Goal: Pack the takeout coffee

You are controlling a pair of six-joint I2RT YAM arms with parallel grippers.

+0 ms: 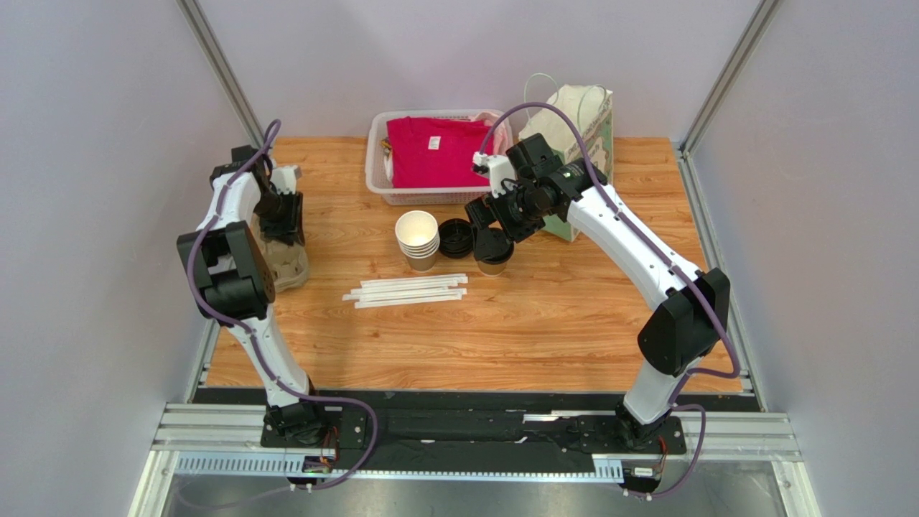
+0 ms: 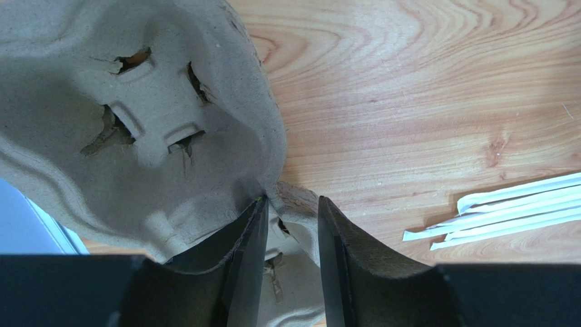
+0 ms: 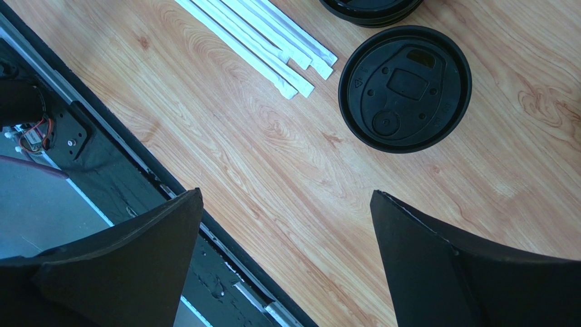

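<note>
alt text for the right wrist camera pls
A round black lid, seen from straight above, shows at upper right over a wooden table, beyond the open right tool, whose black fingers fill the bottom corners. Paper-wrapped straws lie at the top, spare black lids peek in above, and a dark rail edges the table at left.

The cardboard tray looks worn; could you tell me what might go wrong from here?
The left fingers are still part open around the cardboard tray's rim, and its slots are torn, so it could rip or slip. The open right fingers hang near the lidded cup, close to the spare lids, which they might knock.
</note>
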